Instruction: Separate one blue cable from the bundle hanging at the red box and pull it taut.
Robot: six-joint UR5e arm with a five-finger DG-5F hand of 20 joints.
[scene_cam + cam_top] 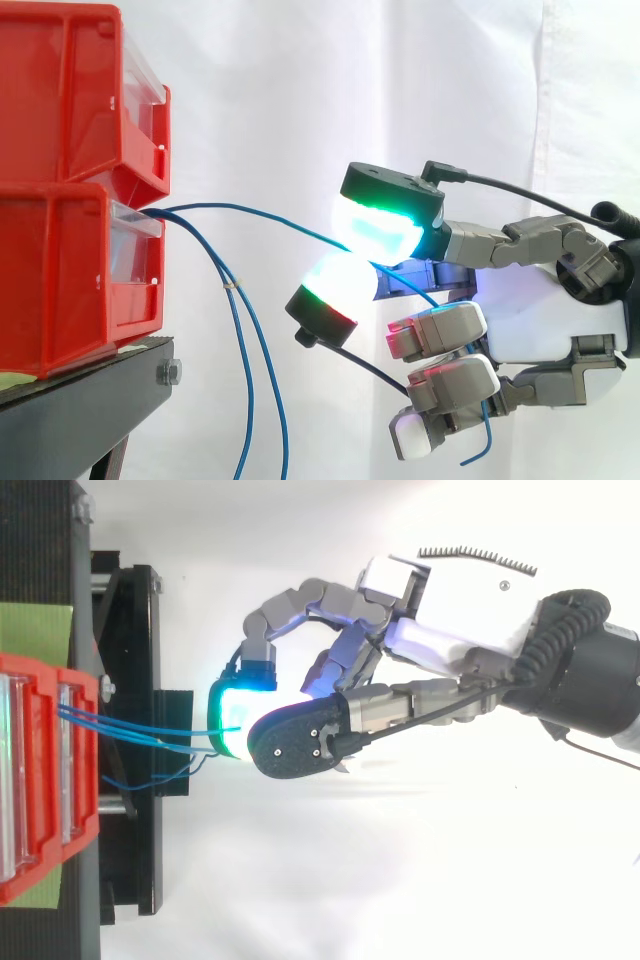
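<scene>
Side view: the hand [545,325] has two glowing pads [380,228] clamped on one blue cable [240,207]. It runs from the front of the lower red box [60,270] over to the pinch, and the loose tail dangles below the palm. The rest of the bundle [249,390] hangs down by the black stand [90,385]. So separating looks done. The line bows a bit, so I'd say tightening is what's left.

Top view: the hand [460,605] sits apart from the red box [40,770]. Blue strands run toward the pads, but honestly I can't tell which one is pinched.

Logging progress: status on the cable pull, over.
Hand shut on one blue cable. It spans from red bin to fingers, slightly bowed. Other cables hang clear.
</scene>
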